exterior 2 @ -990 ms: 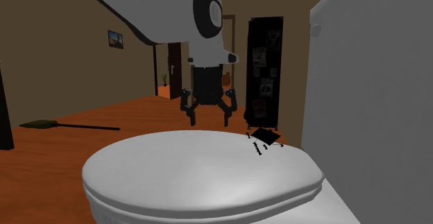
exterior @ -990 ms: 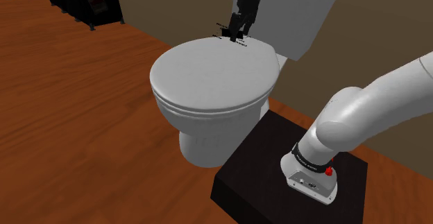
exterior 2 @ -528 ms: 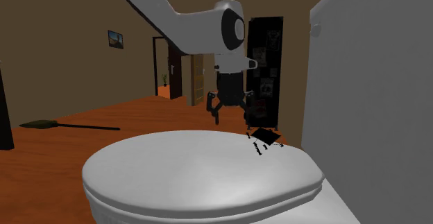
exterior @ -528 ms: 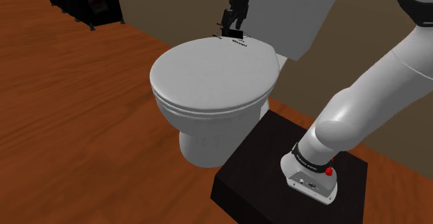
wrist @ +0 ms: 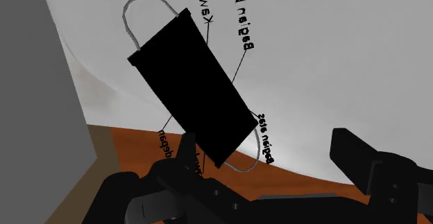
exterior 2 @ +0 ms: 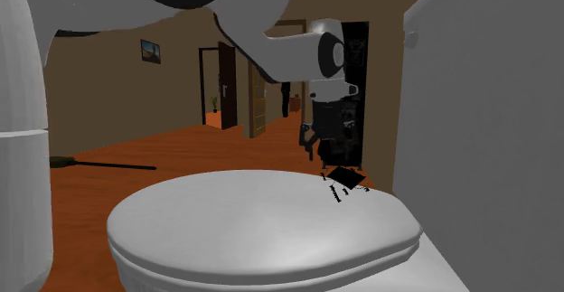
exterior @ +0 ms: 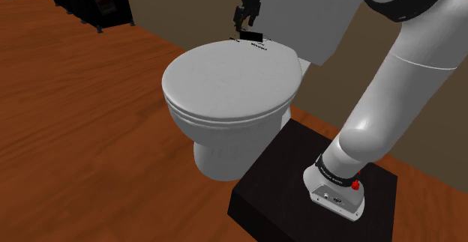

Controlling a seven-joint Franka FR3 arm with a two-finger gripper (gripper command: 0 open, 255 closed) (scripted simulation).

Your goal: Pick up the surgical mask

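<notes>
The surgical mask is a flat black rectangle with thin ear loops. It lies at the back of the white toilet lid, close to the tank. My gripper hangs a little above the mask and is open. In the wrist view the mask lies slantwise on the lid just ahead of the gripper, with its near end by one fingertip; nothing is clasped. In the second exterior view the gripper hovers above and just behind the mask.
The tank rises right beside the mask. A black shelf unit stands at the far wall on the wooden floor. The dark stand sits beside the toilet bowl. A broom lies on the floor.
The arm has swung toward the tank, carrying the open gripper from over the lid's rear middle to above the mask. The mask has not moved.
</notes>
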